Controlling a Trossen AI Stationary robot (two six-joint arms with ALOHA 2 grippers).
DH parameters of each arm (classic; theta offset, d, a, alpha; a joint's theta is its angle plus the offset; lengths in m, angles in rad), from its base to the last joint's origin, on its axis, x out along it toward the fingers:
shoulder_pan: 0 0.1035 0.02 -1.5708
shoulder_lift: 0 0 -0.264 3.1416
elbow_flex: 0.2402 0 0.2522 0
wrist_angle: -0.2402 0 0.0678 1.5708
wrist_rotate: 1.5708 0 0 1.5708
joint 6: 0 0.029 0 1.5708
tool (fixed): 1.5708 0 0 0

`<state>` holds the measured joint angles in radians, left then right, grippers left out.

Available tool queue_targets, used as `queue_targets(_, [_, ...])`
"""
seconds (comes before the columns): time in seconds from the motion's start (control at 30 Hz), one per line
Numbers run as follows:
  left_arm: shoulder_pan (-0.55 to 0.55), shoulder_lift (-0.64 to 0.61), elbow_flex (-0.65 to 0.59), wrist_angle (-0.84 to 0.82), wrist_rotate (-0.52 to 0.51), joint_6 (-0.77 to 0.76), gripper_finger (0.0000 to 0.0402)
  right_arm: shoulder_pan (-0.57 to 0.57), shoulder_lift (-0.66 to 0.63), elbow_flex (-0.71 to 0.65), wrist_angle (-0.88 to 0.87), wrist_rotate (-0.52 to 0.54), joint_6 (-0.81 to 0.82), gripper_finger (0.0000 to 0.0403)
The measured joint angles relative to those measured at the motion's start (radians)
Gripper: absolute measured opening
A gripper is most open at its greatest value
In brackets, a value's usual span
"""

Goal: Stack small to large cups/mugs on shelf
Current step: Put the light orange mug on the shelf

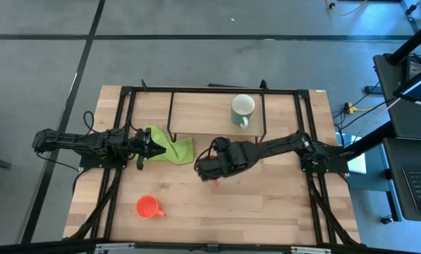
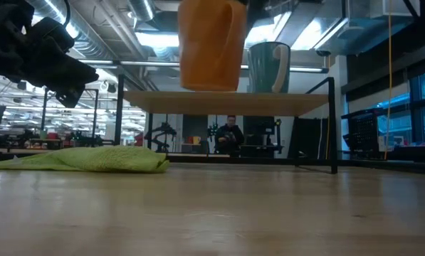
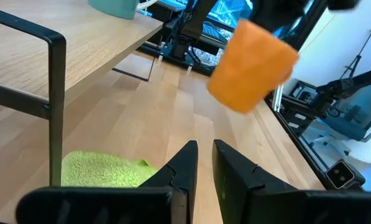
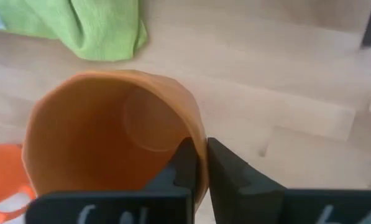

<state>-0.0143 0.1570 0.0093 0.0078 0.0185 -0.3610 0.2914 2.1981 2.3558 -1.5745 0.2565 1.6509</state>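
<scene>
The left gripper [image 1: 148, 144] waits at about nine o'clock on the tabletop [image 1: 266, 204], over the near edge of the lime-green cloth [image 1: 173, 149], its fingers [image 3: 184, 171] nearly together around nothing but a thin gap. Down at seven o'clock the small orange-red mug [image 1: 148, 207] stands alone on the bare wood, handle toward four o'clock. Near the centre, the right gripper [image 1: 204, 168] is clamped on the rim of the brown-orange mug [image 2: 211, 44], one finger [image 4: 182, 163] inside the wall and one outside. The low view shows that mug lifted clear of the tabletop, hanging in front of the shelf [image 1: 203, 113] and reaching above the level of its board. The pale green mug [image 1: 242, 109] stands upright on the shelf at about one o'clock, its handle turned toward six o'clock, well apart from both grippers.
</scene>
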Motion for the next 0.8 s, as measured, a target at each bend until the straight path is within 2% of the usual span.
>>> queue_targets(0.3, [0.0,0.0,0.0,0.0,-0.003,-0.023,0.0043,-0.075,-0.065,-0.003,0.004,-0.004,-0.173,0.0022])
queue_targets(0.6, [0.0,0.01,0.0,-0.001,-0.006,-0.03,0.0043,-0.19,-0.135,0.0,0.003,0.082,-0.331,0.0022])
queue_targets(0.8, [0.0,0.014,0.0,-0.001,-0.01,-0.03,0.0043,-0.261,-0.138,0.0,0.013,0.113,-0.429,0.0022])
